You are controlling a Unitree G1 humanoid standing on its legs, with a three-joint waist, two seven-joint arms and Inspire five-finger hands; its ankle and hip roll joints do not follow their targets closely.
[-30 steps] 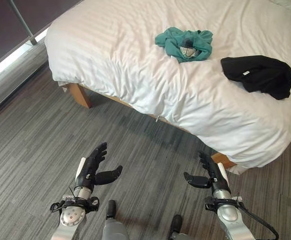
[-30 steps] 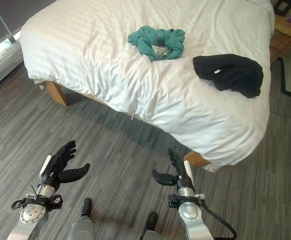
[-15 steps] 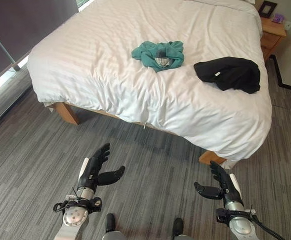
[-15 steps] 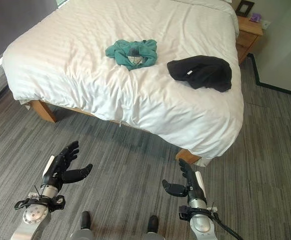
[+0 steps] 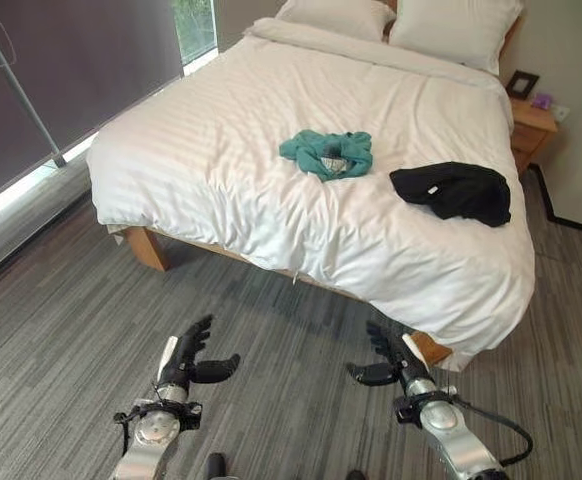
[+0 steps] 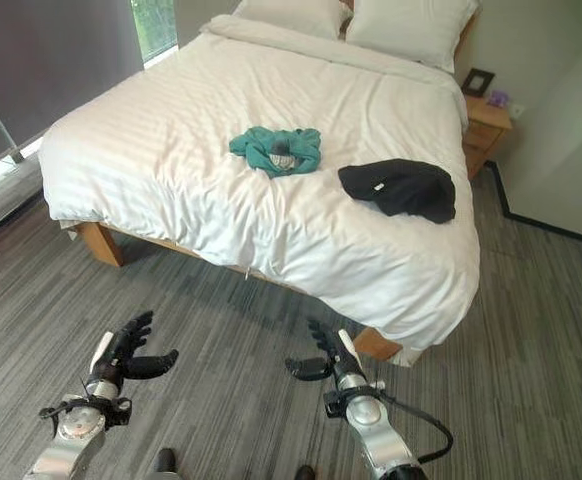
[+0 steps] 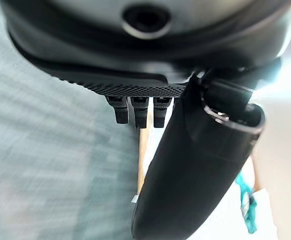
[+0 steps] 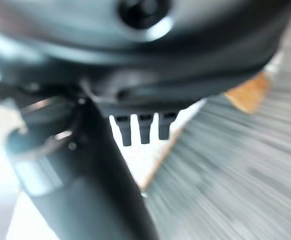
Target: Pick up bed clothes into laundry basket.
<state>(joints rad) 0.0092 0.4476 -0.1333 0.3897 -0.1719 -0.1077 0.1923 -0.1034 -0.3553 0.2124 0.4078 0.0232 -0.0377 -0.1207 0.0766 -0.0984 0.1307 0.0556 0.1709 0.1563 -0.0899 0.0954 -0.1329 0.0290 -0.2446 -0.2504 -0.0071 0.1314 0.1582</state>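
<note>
Approach step, nothing grasped yet. I had the left robot hand [image 5: 186, 360] low over the carpet, well short of the bed [image 5: 201, 150], fingers straight and spread wide, holding nothing. Teal garment [image 5: 327, 154] lay bunched near the middle of the bed. Right robot hand [image 5: 386, 358] sat over the carpet just off the bed's near corner, fingers also splayed, thumb out, empty. Black garment [image 5: 451, 191] lay on the bed to the right of the teal one, apart from it, closer to the bed's right edge. I couldn't find a laundry basket. My read: next I needed to walk up to the bed's near edge, then reach across for a garment. Black one looked the easier reach for the right.
</note>
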